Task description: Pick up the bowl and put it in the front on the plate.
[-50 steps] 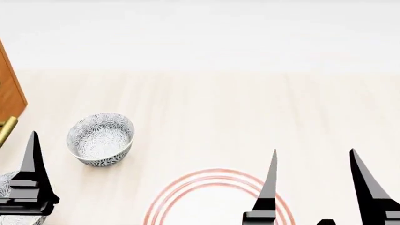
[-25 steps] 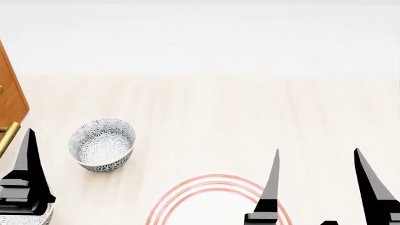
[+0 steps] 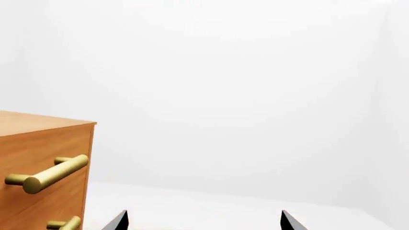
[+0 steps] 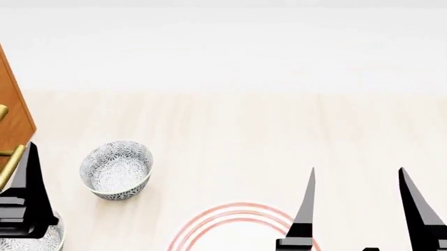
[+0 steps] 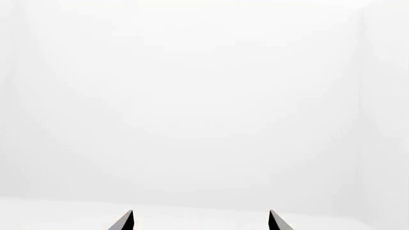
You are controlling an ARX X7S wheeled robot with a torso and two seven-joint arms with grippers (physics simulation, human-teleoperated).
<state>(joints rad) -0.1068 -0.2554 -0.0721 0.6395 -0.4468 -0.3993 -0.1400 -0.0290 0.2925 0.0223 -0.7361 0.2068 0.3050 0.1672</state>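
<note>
- Head view: the bowl (image 4: 116, 170) stands upright on the pale wood surface (image 4: 265, 136), left of centre, with nothing touching it.
- The plate (image 4: 234, 227), red-ringed, lies nearer, cut off by the lower edge.
- A second patterned bowl (image 4: 31, 241) sits partly behind the left hand (image 4: 24, 198).
- A wooden cabinet (image 4: 12, 115) with brass handles (image 3: 48, 175) stands at the left.
- The right hand (image 4: 359, 209) is spread wide and empty above the plate's right part; the left hand's prongs also stand apart, empty.

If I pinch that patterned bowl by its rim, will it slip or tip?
The bowl looks glazed and rigid, so probably slick under thin fingers. Its narrow foot and deep round wall suggest it may rock when nudged. Likely fragile, so set it down gently.
</note>
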